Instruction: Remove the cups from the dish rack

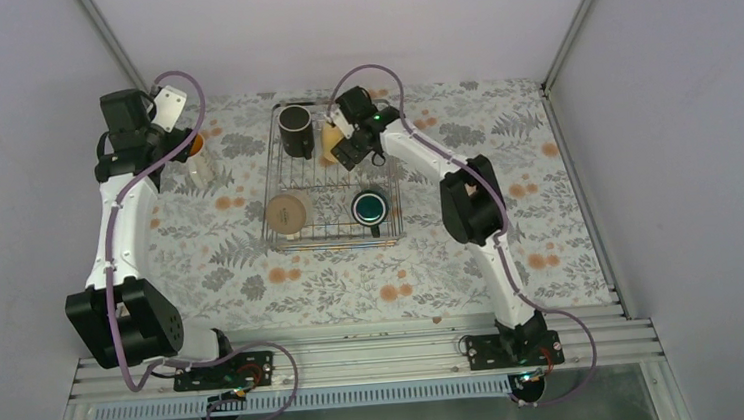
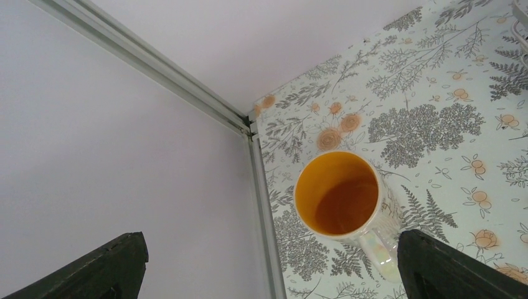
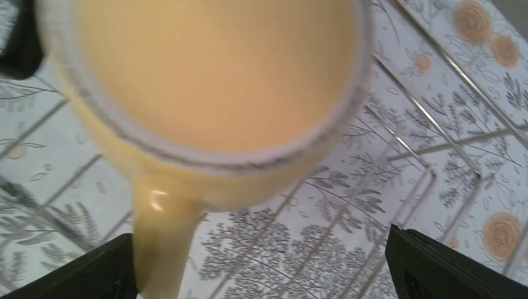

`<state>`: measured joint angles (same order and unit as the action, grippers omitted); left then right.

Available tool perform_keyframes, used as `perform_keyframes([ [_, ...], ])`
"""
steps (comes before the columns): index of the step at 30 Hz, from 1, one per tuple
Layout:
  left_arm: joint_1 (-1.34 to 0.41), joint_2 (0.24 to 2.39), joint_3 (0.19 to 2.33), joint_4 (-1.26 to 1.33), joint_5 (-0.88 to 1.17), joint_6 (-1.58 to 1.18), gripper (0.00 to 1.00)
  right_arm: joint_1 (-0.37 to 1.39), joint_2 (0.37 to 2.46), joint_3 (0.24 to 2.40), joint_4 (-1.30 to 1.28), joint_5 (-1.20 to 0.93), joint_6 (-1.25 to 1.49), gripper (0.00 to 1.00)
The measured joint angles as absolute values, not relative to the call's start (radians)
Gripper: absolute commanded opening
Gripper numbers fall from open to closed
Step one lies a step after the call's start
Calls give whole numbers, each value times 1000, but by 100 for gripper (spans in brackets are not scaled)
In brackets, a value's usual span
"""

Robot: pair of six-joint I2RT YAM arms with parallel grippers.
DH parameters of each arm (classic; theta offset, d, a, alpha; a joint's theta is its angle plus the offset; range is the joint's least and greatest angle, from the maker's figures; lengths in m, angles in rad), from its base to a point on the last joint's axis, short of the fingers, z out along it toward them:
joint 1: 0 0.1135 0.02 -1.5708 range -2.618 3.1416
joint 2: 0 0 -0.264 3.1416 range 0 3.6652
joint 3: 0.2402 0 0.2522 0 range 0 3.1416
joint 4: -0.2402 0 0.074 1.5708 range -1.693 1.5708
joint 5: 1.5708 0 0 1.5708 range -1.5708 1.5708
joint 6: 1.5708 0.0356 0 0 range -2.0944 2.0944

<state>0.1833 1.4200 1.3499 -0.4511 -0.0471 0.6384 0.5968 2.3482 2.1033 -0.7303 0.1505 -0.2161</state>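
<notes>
Table corner (image 2: 274, 124) close beside orange-lined cup (image 2: 337, 193)

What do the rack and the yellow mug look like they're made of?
Rack: thin silvery wires, probably metal with a bright finish. Yellow mug: smooth and glossy, with a glint on its handle, so likely glazed ceramic; plastic can't be ruled out.

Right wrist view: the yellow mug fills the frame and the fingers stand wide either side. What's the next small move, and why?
Probably ease the right gripper forward until its fingers straddle the wall of the yellow mug, then close. The jaws stand open and hold nothing. The mug sits in the dish rack just ahead of them, and its handle juts toward one finger, so steer clear of it.
</notes>
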Motion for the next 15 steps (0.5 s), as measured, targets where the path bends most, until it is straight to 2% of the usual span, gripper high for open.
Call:
perform_keyframes([
  [6, 183, 1415, 1349, -451, -36, 638, 100, 537, 2348, 2141, -746, 119, -223, 100],
  [15, 183, 1372, 1319, -451, -16, 638, 100, 511, 2348, 2181, -781, -92, -273, 96],
])
